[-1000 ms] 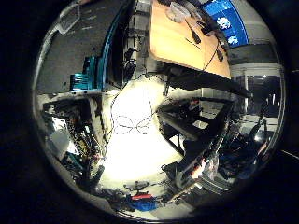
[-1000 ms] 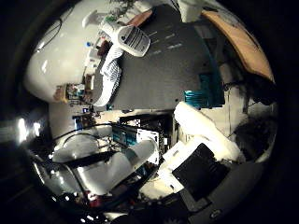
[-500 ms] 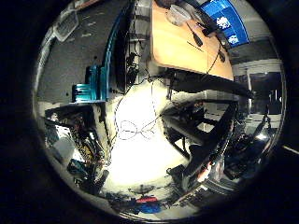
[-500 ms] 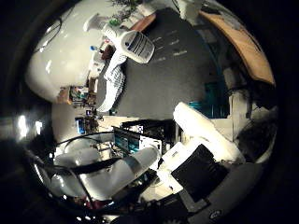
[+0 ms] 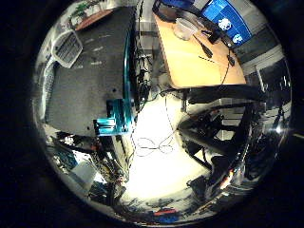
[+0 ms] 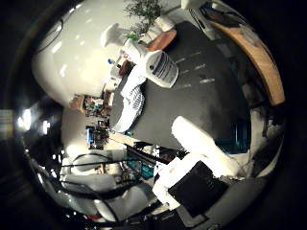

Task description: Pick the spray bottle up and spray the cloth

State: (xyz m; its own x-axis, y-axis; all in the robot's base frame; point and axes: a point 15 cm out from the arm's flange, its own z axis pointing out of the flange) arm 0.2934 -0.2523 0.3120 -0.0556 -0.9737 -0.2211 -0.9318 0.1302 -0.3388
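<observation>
On dark table (image 6: 211,96): 1 spray bottle (image 6: 151,62), 1 cloth (image 6: 130,103)

White spray bottle (image 6: 152,64), white-and-grey checked cloth (image 6: 130,106), dark grey table (image 6: 201,103), teal clamp (image 5: 114,124).

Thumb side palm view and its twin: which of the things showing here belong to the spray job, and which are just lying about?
Belonging to the job:
- spray bottle, standing on the dark table
- cloth, white with a check pattern, lying beside the bottle
- hand, away from both, holding nothing

Just lying about:
- wooden desk with a clear container
- plant
- brown round object behind the bottle
</observation>
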